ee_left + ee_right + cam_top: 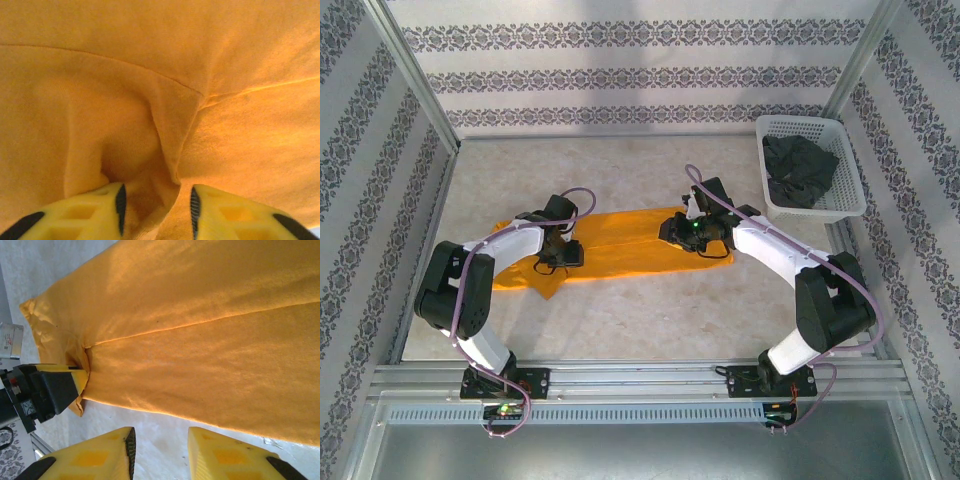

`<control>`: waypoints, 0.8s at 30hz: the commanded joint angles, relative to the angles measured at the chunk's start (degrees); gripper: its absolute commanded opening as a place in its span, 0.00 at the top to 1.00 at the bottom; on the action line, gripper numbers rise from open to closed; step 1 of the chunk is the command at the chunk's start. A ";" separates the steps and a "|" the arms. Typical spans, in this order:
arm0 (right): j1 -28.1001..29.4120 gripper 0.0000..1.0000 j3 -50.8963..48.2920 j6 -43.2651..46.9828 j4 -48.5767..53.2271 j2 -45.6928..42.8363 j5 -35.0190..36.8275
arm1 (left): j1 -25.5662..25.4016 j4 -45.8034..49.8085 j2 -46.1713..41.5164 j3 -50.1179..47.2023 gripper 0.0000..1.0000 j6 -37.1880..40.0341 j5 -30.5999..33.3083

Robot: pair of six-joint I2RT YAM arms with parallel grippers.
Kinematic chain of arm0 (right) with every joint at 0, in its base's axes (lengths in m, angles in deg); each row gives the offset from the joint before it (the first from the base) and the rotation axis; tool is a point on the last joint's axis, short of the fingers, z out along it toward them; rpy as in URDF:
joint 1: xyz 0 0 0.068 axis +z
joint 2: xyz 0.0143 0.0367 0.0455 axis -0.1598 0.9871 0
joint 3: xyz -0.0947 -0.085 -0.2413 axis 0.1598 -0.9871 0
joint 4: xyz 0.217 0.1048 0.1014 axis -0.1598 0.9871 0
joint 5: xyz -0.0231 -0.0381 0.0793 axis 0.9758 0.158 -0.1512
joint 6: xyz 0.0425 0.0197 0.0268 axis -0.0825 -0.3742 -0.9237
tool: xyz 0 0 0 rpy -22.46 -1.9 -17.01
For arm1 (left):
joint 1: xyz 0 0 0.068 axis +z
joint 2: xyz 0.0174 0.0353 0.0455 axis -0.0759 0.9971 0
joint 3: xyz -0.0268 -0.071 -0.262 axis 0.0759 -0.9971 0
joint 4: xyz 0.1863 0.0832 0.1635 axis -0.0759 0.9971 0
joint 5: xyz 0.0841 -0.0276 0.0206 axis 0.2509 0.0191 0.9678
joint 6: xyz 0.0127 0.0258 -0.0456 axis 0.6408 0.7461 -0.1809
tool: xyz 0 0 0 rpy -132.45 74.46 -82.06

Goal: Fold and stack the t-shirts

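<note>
A pale, marbled table (620, 320) sits boxed in by patterned walls (620, 75), with both arms reaching in from the near edge.

The left gripper (156, 192) is pressed down into the orange shirt (620, 245). Its jaws stand a little apart with a raised pleat of cloth, seam and all, between them. Whether they pinch that pleat or only straddle it, I cannot tell. The right gripper (161, 432) sits at the other end of the shirt, raised above the cloth. Its jaws are narrowly apart and hold nothing, with bare table showing between them.

The orange shirt lies across the middle of the table as a long band running left to right. It looks to be doubled over lengthwise, with a flap of cloth poking out toward the near side by the left arm. At the far right corner stands a white basket (820, 208) with the dark shirt (800, 168) crumpled inside it.

By my reading the job is in its early part. The orange shirt has perhaps one lengthwise fold and needs to be folded across into a compact packet. The dark shirt has not been laid out, and nothing is stacked yet.
</note>
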 commanded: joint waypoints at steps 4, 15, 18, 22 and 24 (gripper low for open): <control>0.58 0.66 1.62 -0.49 0.15 0.01 0.17 | -0.57 1.32 -1.62 -2.74 0.73 -0.02 -1.59; 0.59 0.67 1.40 -0.32 0.28 0.42 0.61 | -0.87 2.39 -5.54 -1.40 0.95 -4.03 -3.89; 0.45 0.67 0.82 -0.55 0.17 0.18 0.66 | -0.92 3.14 -5.65 -1.05 0.97 -5.68 -5.28; 0.45 0.67 0.44 -0.59 0.18 -0.08 0.64 | -1.12 4.19 -5.42 -0.01 0.97 -8.31 -7.68; 0.45 0.67 0.26 -0.59 0.16 0.05 0.67 | -1.21 4.47 -5.16 0.53 0.96 -9.88 -8.93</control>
